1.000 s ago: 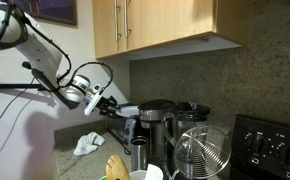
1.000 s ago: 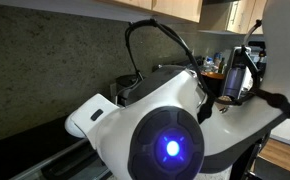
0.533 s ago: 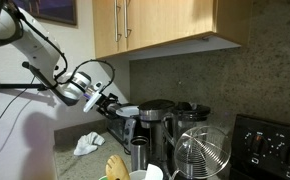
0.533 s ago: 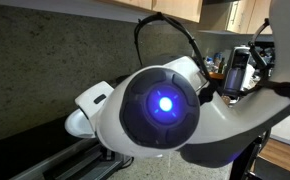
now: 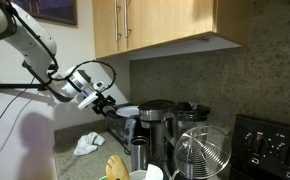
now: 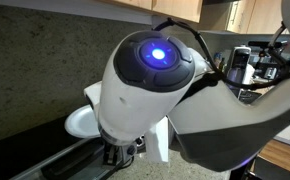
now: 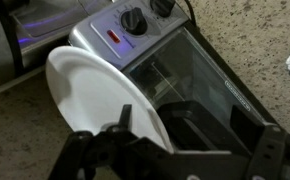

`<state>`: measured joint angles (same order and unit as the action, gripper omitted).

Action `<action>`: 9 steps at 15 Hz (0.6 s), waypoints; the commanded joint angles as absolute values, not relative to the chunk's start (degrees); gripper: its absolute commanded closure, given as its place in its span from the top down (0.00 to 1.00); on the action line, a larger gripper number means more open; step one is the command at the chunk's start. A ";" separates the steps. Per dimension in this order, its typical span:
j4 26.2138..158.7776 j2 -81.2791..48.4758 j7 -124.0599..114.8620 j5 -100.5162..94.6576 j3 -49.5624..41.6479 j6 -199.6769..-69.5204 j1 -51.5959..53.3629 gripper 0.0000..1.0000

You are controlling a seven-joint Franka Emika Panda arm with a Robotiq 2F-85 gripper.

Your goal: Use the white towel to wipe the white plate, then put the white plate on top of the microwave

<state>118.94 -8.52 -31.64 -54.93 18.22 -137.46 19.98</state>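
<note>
Gripper (image 7: 175, 152) opened, arm angled over white plate (image 7: 97, 92)

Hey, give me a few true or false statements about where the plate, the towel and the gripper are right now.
1. The white plate lies on top of the microwave. True.
2. The gripper holds the white towel. False: its jaws stand open, and the towel lies on the counter.
3. Knobs show on the microwave in the wrist view. True.
4. The cabinet doors above hang open. False: they are shut.
</note>
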 commanded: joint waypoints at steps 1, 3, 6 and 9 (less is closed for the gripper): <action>121.74 -4.58 -30.59 -50.24 17.28 -138.31 19.41 1.00; 122.55 -2.95 -29.88 -46.61 16.93 -138.18 18.97 1.00; 124.30 0.14 -27.66 -38.40 16.26 -138.11 17.94 1.00; 126.23 3.53 -24.10 -28.22 15.48 -137.77 16.64 1.00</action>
